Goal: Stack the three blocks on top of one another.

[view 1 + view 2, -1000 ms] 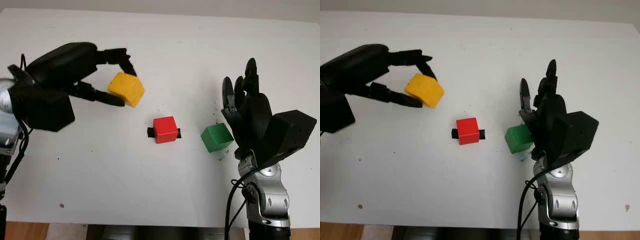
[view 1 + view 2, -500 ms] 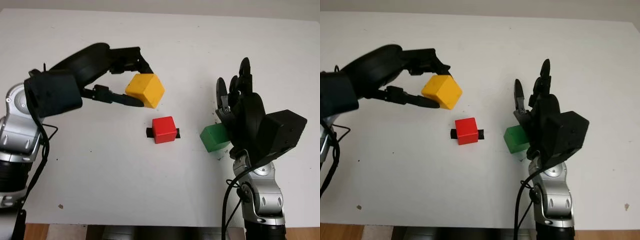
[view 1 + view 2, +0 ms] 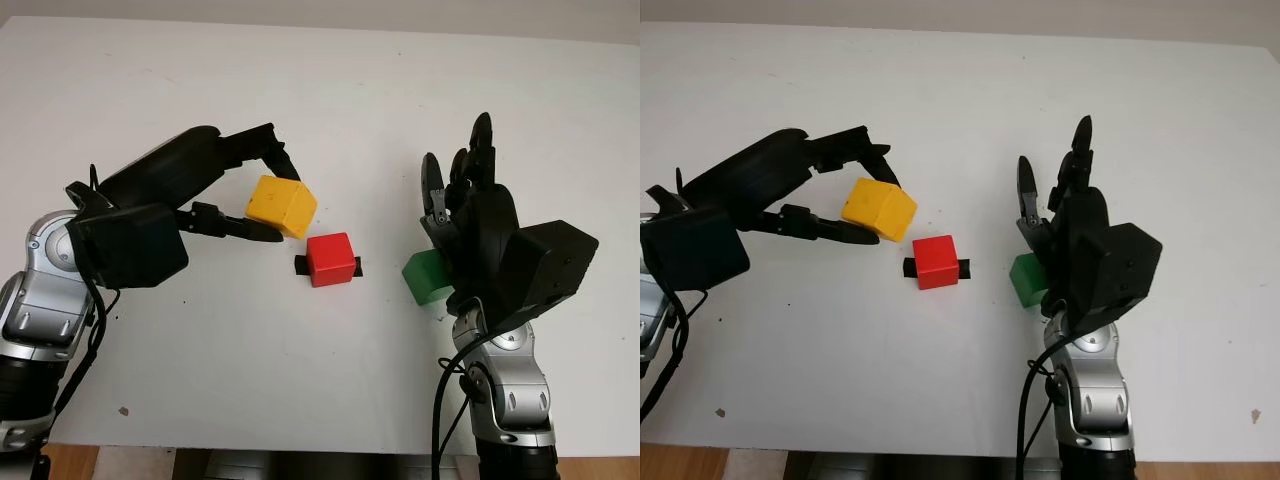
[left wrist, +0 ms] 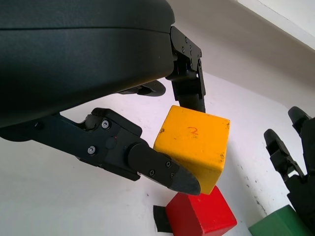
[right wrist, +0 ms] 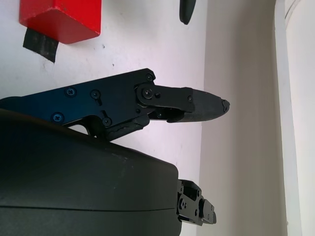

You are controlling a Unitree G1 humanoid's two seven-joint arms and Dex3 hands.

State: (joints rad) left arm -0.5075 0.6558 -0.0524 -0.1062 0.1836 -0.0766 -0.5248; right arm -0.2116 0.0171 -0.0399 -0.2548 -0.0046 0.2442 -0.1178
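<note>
Fingers of the left hand [image 3: 240, 195], at centre left of the frame, pinch the yellow block [image 3: 281, 206] above the white table [image 3: 330, 100], tilted and just up-left of the red block [image 3: 330, 259]. That red block sits mid-frame on a black tape mark [image 3: 300, 264]. Right of it, the green block [image 3: 425, 278] lies partly behind the right hand [image 3: 465, 200], which is open and upright beside it.

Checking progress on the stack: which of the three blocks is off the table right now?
The yellow block: the left hand grips it in the air, close beside the red block. The red and the green block sit on the table.
</note>
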